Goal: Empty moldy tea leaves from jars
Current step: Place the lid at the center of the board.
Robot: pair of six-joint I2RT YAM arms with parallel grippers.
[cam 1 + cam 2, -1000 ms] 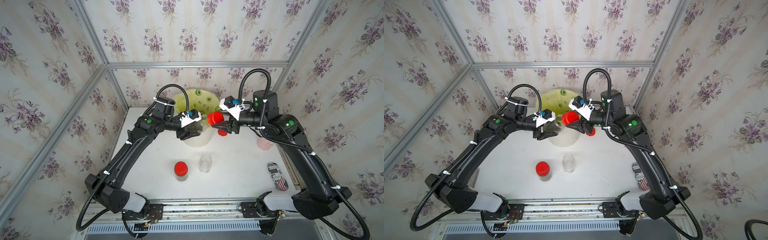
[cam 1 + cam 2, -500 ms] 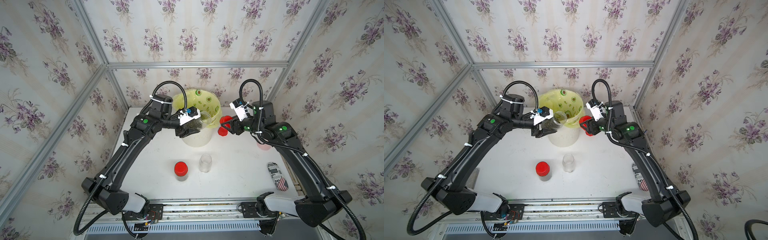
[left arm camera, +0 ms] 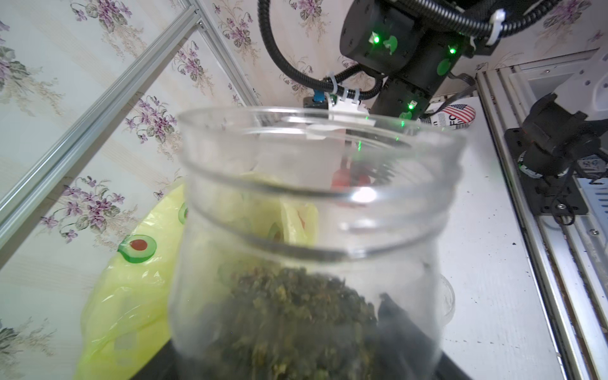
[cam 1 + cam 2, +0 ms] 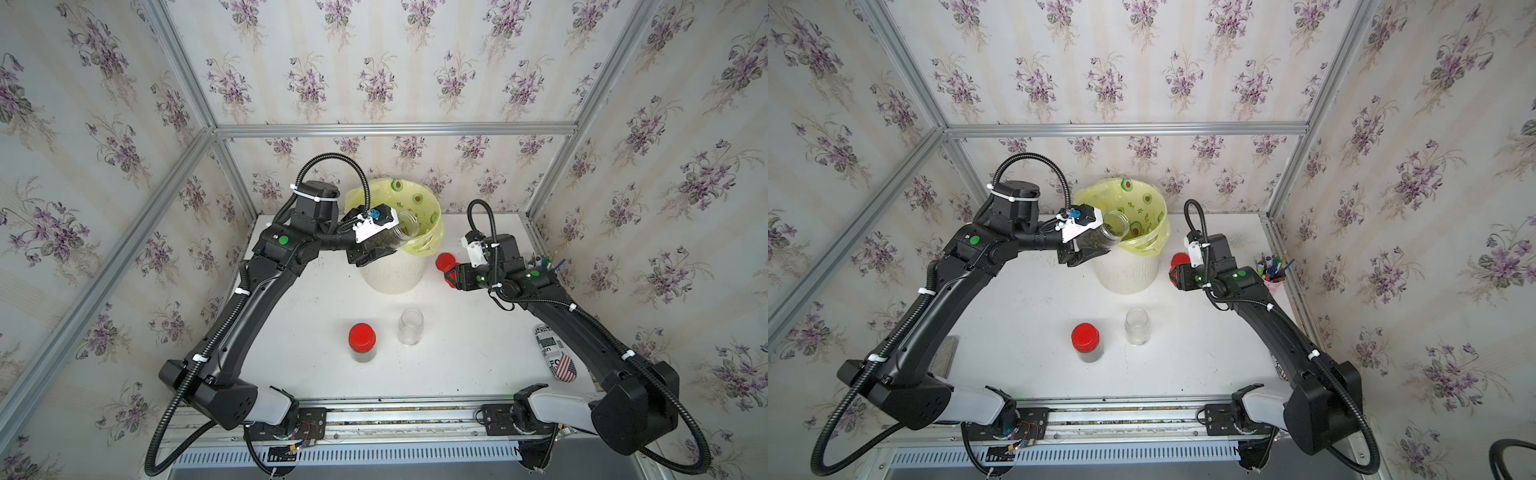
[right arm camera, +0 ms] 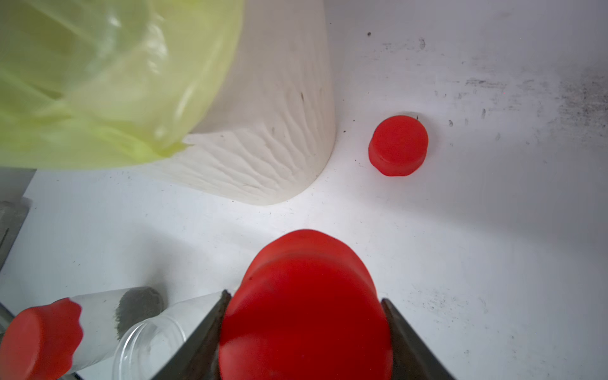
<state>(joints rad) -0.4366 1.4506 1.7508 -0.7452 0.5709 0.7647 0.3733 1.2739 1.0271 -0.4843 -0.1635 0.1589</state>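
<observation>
Uncapped jar (image 4: 406, 225) w/ tea leaves (image 4: 384, 240) betw. L gripper (image 4: 379, 246) jaws, mouth over bin (image 4: 395, 276)

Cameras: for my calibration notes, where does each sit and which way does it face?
Top views: stereo pair high over the front rail, facing down and rearward at the table, bin, whole left arm and right arm.
Left wrist: on the left arm, looking along the open jar in the left pincer toward the yellow bag; right arm beyond.
Right wrist: on the right arm, facing down at the table; right pincer clamps a red cap.
Shared: every view shows the bag.
</observation>
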